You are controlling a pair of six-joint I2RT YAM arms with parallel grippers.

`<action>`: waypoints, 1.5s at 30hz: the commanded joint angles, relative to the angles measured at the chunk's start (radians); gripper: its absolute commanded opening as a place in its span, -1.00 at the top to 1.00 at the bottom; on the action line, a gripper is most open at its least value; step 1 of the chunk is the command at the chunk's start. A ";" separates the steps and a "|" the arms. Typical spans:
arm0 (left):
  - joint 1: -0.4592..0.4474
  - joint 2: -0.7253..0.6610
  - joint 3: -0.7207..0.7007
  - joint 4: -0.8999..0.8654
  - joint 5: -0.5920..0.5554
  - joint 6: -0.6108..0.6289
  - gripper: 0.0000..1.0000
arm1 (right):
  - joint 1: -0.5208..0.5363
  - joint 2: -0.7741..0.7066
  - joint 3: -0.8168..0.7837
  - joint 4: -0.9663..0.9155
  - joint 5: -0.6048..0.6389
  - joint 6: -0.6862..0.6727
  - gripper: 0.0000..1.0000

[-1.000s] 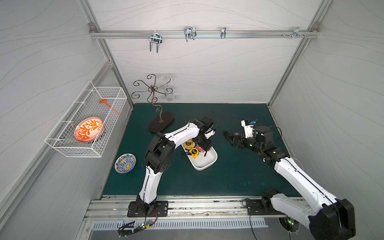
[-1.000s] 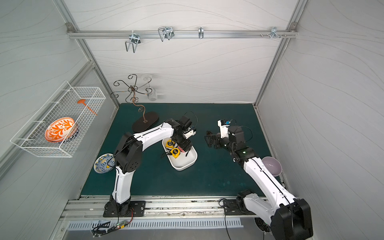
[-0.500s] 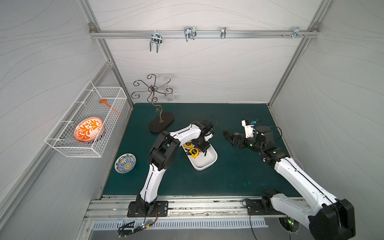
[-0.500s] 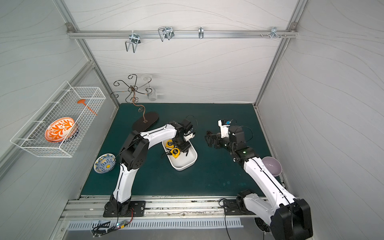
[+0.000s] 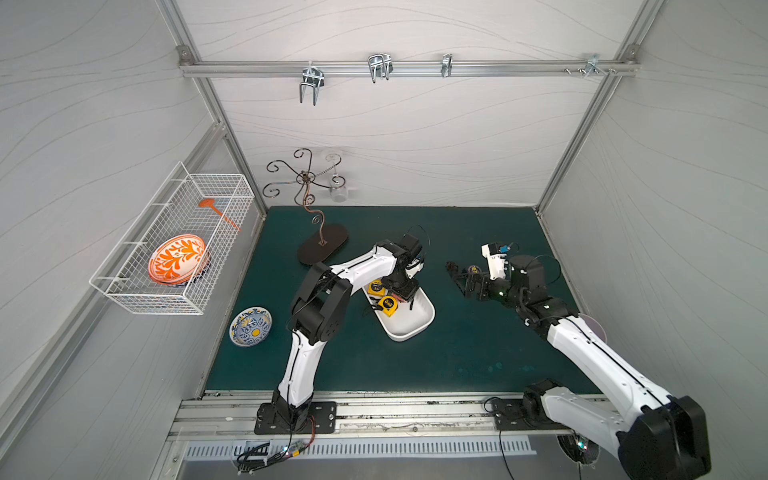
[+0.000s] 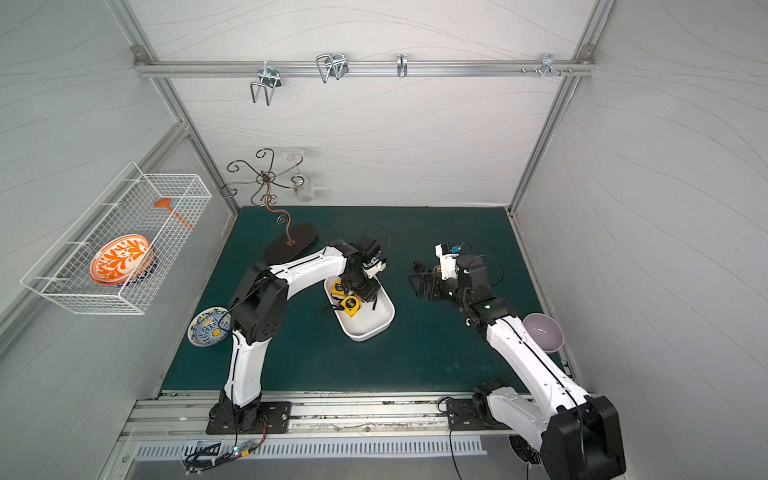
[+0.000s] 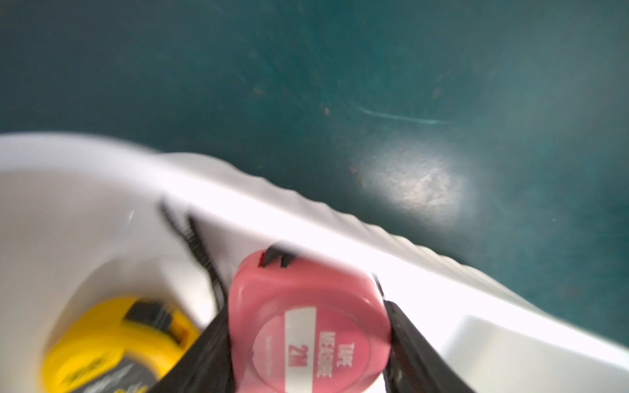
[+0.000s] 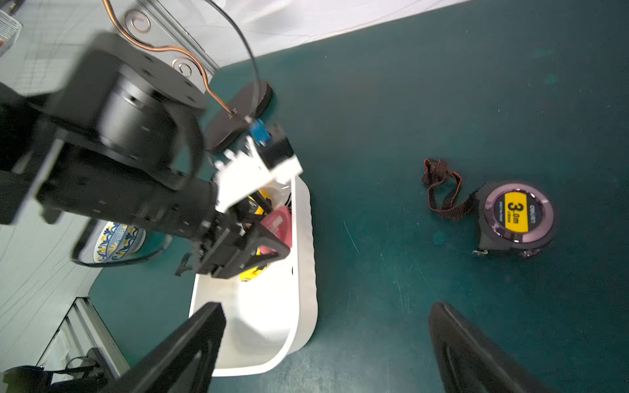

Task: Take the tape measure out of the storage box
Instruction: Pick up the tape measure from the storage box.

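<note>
**Q:** Where is the box (image 5: 409, 328)?
**A:** At the centre of the table (image 5: 478, 353), within left-arm reach.
**Q:** Jaw states?
**A:** My left gripper (image 5: 405, 291) clamps the pink tape (image 7: 306, 326) by its edges, inside the box beside its wall, ready for lifting. My right gripper (image 8: 328, 316) is spread, empty and well apart.

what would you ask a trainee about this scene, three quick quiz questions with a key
1. True or false: the left gripper is shut on the pink tape measure.
2. Where does the black tape measure lie? A: in the white box. B: on the green mat. C: in the wire basket.
3. Fill in: the right gripper has its jaws ____.

Key: 1 true; 2 B; 3 open.
</note>
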 commanded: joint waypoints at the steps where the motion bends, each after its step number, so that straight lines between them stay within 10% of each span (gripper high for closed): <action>1: 0.009 -0.125 -0.012 0.083 0.046 -0.135 0.79 | 0.040 -0.001 -0.011 0.046 -0.005 0.002 -0.98; 20: 0.000 -0.437 -0.358 0.612 0.009 -1.047 1.00 | 0.247 0.058 -0.137 0.447 0.079 0.080 -0.98; 45: -0.090 -0.499 -0.415 0.752 -0.019 -1.261 1.00 | 0.268 0.301 -0.053 0.730 0.090 0.138 -0.50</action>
